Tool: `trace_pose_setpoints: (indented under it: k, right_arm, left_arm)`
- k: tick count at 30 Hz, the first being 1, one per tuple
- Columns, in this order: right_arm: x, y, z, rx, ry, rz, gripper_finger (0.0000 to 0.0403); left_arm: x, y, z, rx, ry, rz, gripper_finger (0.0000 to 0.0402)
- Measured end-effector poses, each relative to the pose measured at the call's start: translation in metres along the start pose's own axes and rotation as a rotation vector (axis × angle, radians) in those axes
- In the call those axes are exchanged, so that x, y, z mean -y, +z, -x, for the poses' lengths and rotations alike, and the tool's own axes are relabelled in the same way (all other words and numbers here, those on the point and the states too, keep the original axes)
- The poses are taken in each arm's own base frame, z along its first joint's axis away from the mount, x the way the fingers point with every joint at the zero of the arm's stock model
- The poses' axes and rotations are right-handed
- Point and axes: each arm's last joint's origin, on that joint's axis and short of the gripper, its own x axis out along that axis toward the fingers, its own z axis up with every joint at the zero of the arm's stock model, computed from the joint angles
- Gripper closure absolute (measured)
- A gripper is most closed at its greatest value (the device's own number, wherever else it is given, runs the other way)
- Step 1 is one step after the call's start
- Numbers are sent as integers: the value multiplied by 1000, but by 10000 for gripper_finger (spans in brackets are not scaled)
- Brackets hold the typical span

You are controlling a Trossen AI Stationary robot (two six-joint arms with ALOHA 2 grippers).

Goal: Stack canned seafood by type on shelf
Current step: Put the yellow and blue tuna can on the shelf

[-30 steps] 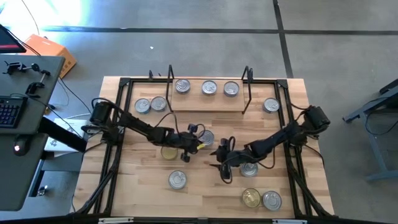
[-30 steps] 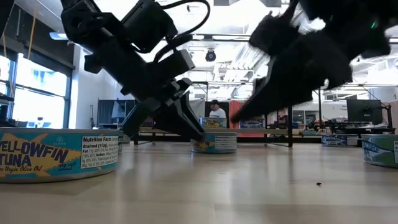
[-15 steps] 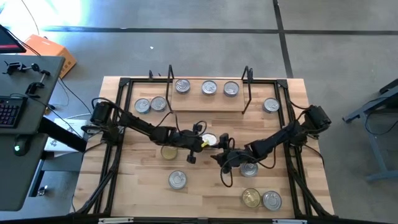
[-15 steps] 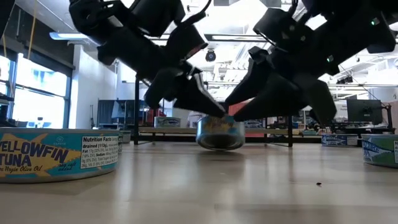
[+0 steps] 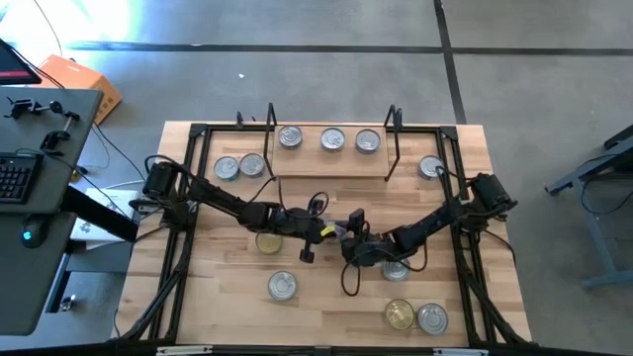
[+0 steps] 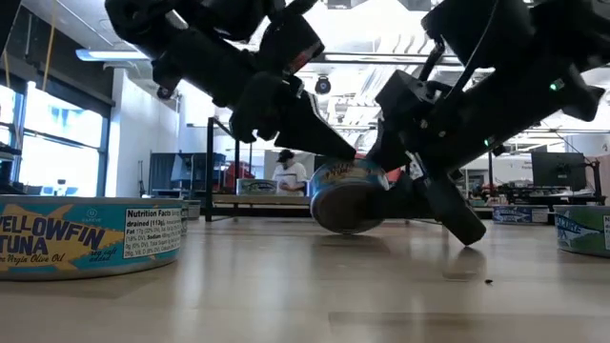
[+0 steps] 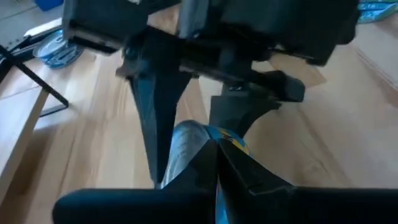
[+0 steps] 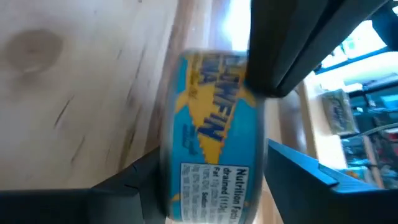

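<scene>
A short round can point(image 6: 348, 195) with a blue and yellow label and a silver lid point(image 7: 185, 144) hangs tilted at mid-table, its lower edge at or just above the wood. My left gripper point(image 7: 214, 155) is shut on its raised rim. My right gripper point(image 8: 214, 155) stands open, one finger on each side of the same can point(image 8: 211, 130), facing its flat ends. The shelf point(image 5: 326, 160), a light board between black wire frames at the table's far side, carries three silver-lidded cans point(image 5: 333, 139) standing flat. My left gripper pinches the can's raised rim point(image 6: 355, 162) between its two fingertips, coming slantwise down from the table's left. The can hangs tilted below the fingertips, lid partly turned toward the left arm. My right gripper has a finger point(image 8: 146, 180) close against each flat end; I cannot tell whether they touch.
Two silver cans point(image 5: 238, 166) lie left of the shelf and one point(image 5: 431, 167) right of it. A gold-lidded can point(image 5: 267, 241) lies under the left arm, and a can point(image 5: 396, 268) under the right. More cans point(image 5: 282, 286) point(image 5: 415, 316) sit near the front edge.
My left gripper has shut on the can's rim and risen, tipping the can up from flat on the table to tilted. My right gripper has rolled, come down and moved toward the can, so that its open fingers now stand on either side of it.
</scene>
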Motion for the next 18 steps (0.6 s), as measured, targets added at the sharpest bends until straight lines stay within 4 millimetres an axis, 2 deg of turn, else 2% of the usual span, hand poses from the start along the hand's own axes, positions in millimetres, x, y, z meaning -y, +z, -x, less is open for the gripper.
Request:
trace_pose_setpoints:
  k: [4,9,11,14,16,18]
  right_arm:
    - [-1,0,-1,-4,-25,-15,181]
    - [-2,9,3,76,-27,-71,186]
    - [-3,10,4,89,-17,-95,203]
    - [-4,10,5,84,-12,-168,255]
    - [-4,11,6,87,-19,-225,287]
    - [-2,12,8,92,-26,-252,287]
  left_arm:
    - [2,0,0,1,-1,-10,401]
    - [3,1,0,7,-5,-12,401]
    - [3,0,0,-9,13,-13,401]
    - [2,1,10,-79,65,-28,401]
    - [1,3,23,-163,122,-40,401]
    - [3,4,39,-250,185,-28,401]
